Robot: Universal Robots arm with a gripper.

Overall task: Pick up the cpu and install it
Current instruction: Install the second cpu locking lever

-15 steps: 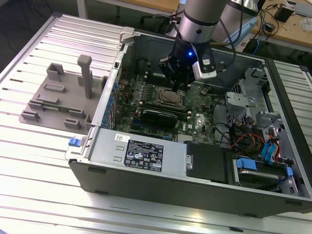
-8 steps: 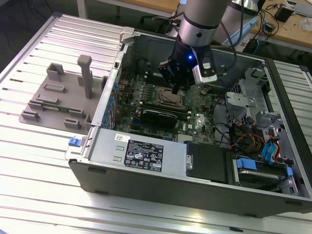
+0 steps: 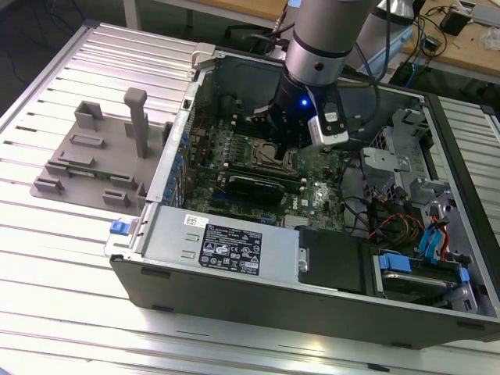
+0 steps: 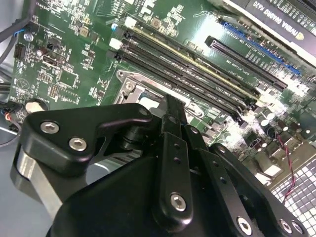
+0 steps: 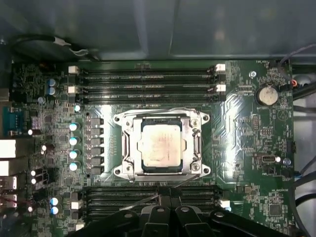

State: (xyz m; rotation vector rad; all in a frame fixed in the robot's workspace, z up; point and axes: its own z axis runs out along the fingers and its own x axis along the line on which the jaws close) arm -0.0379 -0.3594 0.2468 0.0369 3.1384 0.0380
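1. While the arm hangs inside the open computer case (image 3: 234, 258), the cpu (image 5: 161, 146) sits in the motherboard socket (image 5: 123, 148).
2. The hand (image 4: 170, 106) is above it, fingers pressed together, holding nothing.

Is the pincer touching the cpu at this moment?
Apart. In the first wrist view the cpu lies in its socket, and green motherboard and memory slots show between it and the pincer.
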